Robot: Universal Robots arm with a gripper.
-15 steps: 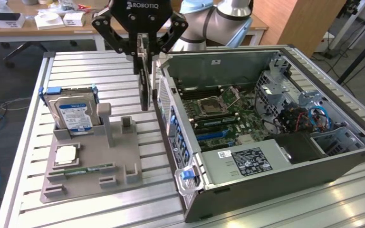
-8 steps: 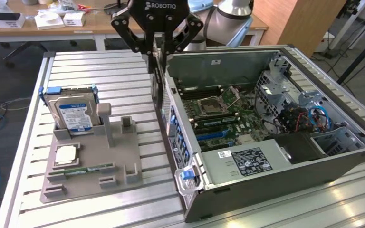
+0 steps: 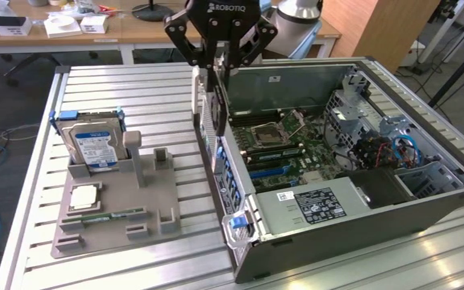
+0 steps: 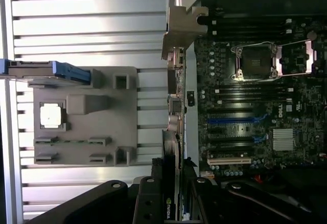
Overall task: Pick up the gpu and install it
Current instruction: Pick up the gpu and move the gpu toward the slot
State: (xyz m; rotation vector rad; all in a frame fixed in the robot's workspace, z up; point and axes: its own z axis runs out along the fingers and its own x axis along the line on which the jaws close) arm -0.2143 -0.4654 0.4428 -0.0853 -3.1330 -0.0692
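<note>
A slatted metal worktop (image 3: 135,84) carries an open computer case (image 3: 361,229) lying on its side, with the interior facing up. Inside the case, the green motherboard (image 3: 289,145) covers the floor, its processor socket near the middle and its long slots closer to the case's power supply.

Beside the case, on the exterior view's left, lies a grey parts holder (image 3: 115,199). A silver hard drive (image 3: 95,142) with a blue and white label stands propped in the holder at the end farther from the case's front.

The black gripper (image 3: 220,60) hangs above the case's rear wall. It is clamped on the gpu (image 3: 213,103), one finger on each flat face. The card hangs on edge, long side roughly level along the case's rear wall, just beside the motherboard and not seated in a slot. The wrist view shows it edge-on, over that wall. Whether its lower edge touches the case cannot be told.

In the holder, well apart from the case, sit a square processor chip (image 3: 83,197) and a narrow green memory stick (image 3: 107,214).
</note>
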